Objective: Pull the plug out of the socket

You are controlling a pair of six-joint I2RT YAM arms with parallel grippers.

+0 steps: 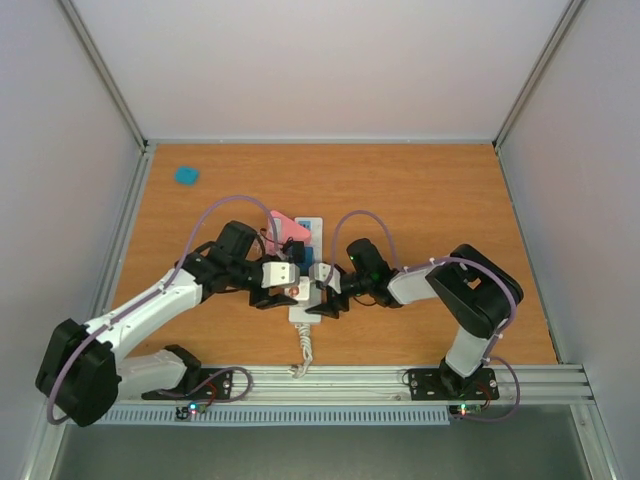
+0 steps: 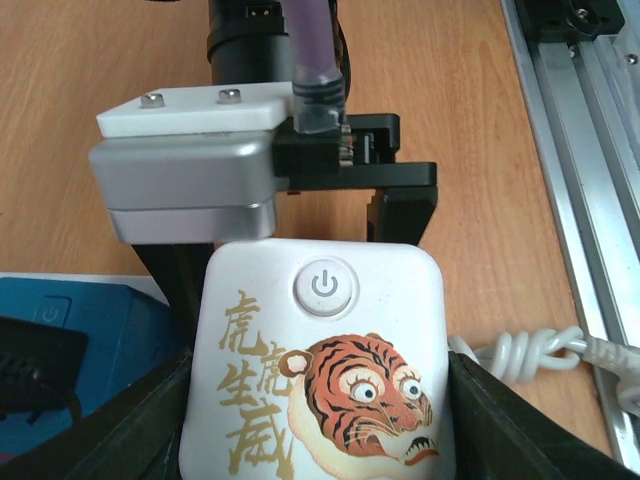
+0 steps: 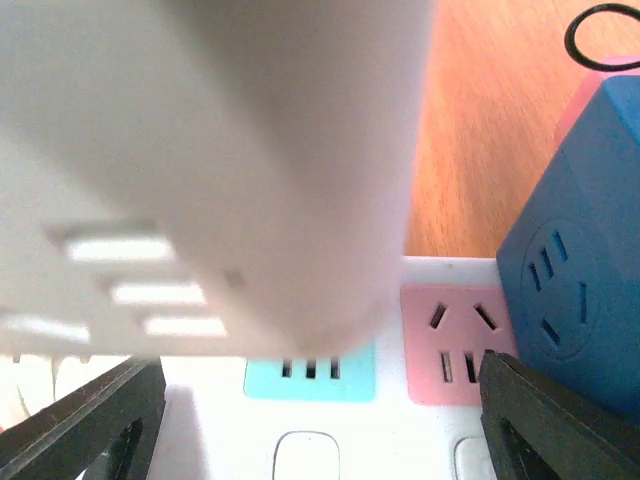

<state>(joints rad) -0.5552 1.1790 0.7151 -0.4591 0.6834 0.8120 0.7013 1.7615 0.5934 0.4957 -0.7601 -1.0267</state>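
Looking down from above, the socket (image 1: 312, 225) lies in the middle of the wooden counter (image 1: 430, 200), running away from the arms, with its white cord (image 1: 301, 350) trailing toward the near rail. The left gripper (image 1: 283, 290) and the right gripper (image 1: 322, 298) meet over its near end from either side. A blue cube adapter (image 1: 323, 262) stands on the strip, a pink object (image 1: 285, 225) lies just beside its far end, and a small teal thing (image 1: 186, 175) sits well apart near the far left corner

From the left wrist, a white cube adapter, with a round power button (image 2: 323, 285) and a tiger picture, sits between the dark fingers (image 2: 150, 420). The jaws pinch it at both sides. The coiled cord runs off to the right.

From the right wrist, the jaws are spread wide, the fingers (image 3: 90, 420) in the bottom corners, pinching nothing. Below lie a light blue outlet face (image 3: 310, 365) and a pink outlet face (image 3: 455, 340). The blue cube stands just past the pink one. A big blurred white body (image 3: 200, 150) with pale slots fills the upper left; I cannot tell what it is
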